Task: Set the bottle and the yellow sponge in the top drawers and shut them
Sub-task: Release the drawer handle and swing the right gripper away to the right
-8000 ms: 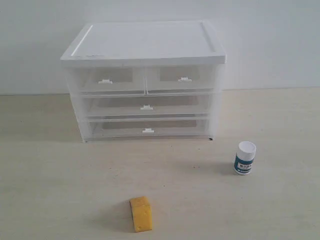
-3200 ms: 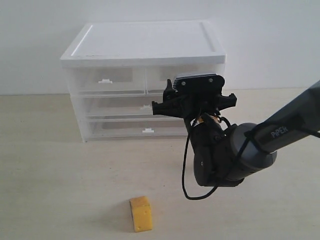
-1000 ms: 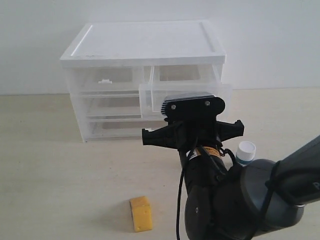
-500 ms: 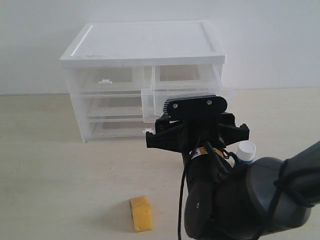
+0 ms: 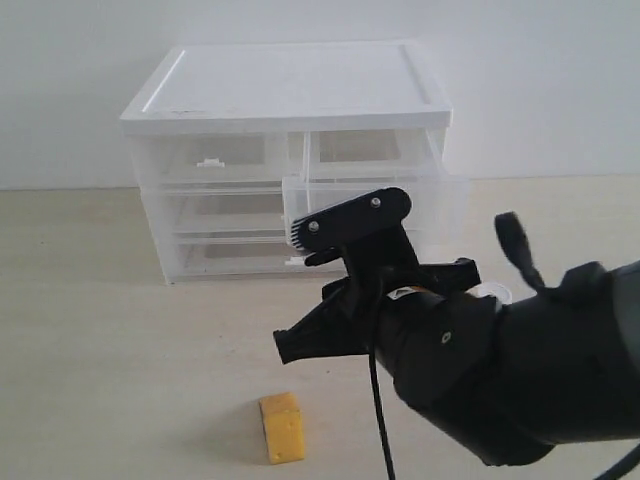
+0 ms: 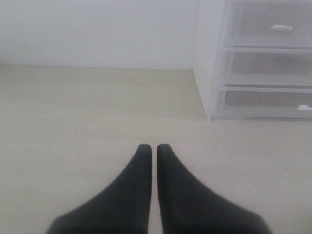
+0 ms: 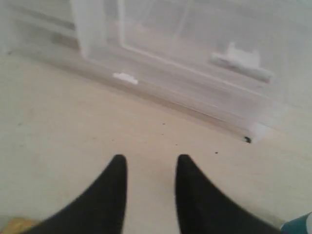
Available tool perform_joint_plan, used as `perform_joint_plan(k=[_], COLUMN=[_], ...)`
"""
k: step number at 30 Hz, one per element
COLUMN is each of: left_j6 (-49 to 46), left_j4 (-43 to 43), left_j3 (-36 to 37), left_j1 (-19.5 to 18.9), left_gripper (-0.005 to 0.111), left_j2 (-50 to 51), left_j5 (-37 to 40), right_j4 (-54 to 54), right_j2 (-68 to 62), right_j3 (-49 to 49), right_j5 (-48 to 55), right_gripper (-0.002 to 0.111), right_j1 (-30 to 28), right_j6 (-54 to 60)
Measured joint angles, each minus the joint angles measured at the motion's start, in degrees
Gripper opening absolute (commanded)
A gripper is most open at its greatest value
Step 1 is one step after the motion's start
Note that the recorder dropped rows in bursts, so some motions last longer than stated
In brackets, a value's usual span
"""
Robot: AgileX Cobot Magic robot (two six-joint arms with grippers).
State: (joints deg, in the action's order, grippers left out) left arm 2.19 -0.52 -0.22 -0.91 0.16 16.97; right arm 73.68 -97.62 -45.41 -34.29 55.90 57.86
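Observation:
The yellow sponge lies on the table near the front edge, left of my right arm; a corner of the sponge also shows in the right wrist view. The arm hides most of the bottle: only a sliver of its white cap and a teal bit of its label show. Of the top drawers, the right one is pulled out and the left one is closed. My right gripper is open over bare table in front of the cabinet. My left gripper is shut and empty, well above the table.
The white drawer cabinet stands at the back against the wall, with two full-width drawers closed below the top ones. My right arm fills the front right of the exterior view. The pulled-out drawer overhangs the table in front of the cabinet.
My right arm has backed away from the pulled-out drawer, rolled over to the left and sunk toward the table, covering more of the bottle. Drawer, sponge and left gripper have not moved.

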Motion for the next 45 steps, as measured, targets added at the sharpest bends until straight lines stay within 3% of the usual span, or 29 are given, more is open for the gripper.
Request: perform_joint_plan(k=[11,15,19,21,22,25,31,34,40,45], left_j6=[-0.1,-0.1,-0.1,-0.1,-0.1,-0.1,-0.1,-0.1,-0.1,-0.1], left_j4=[0.0,0.0,0.0,0.0,0.0,0.0,0.0,0.0,0.0,0.0], left_j3=[0.0,0.0,0.0,0.0,0.0,0.0,0.0,0.0,0.0,0.0], left_j1=[0.0,0.0,0.0,0.0,0.0,0.0,0.0,0.0,0.0,0.0], left_gripper=[0.004,0.004,0.004,0.004,0.004,0.004,0.004,0.004,0.004,0.004], left_j2=[0.0,0.0,0.0,0.0,0.0,0.0,0.0,0.0,0.0,0.0], left_j5=[0.0,0.0,0.0,0.0,0.0,-0.01,-0.01,-0.01,-0.01,-0.01], right_j4=[21.75,24.3,20.19,14.96,6.38,-8.08,-38.68,-51.78,-59.96,-57.99], right_j2=[10.0,11.13,11.11,11.11,11.11,11.11,11.11,11.11,11.11,11.11], right_j3=[0.0,0.0,0.0,0.0,-0.88,-3.04,-7.01,-7.01,-7.01,-7.01], right_j5=[22.06,31.53,50.86,60.85,71.06,82.44,92.33,94.22,94.66,92.54], right_gripper=[0.001,0.0,0.0,0.0,0.0,0.0,0.0,0.0,0.0,0.0], right_j1=[0.0,0.0,-1.65,-3.67,-6.61,-10.99,-19.01,-22.23,-31.8,-44.56], right_j6=[38.38,46.96,49.64,47.23,40.45,26.05,-11.06,-22.88,-24.97,-14.89])
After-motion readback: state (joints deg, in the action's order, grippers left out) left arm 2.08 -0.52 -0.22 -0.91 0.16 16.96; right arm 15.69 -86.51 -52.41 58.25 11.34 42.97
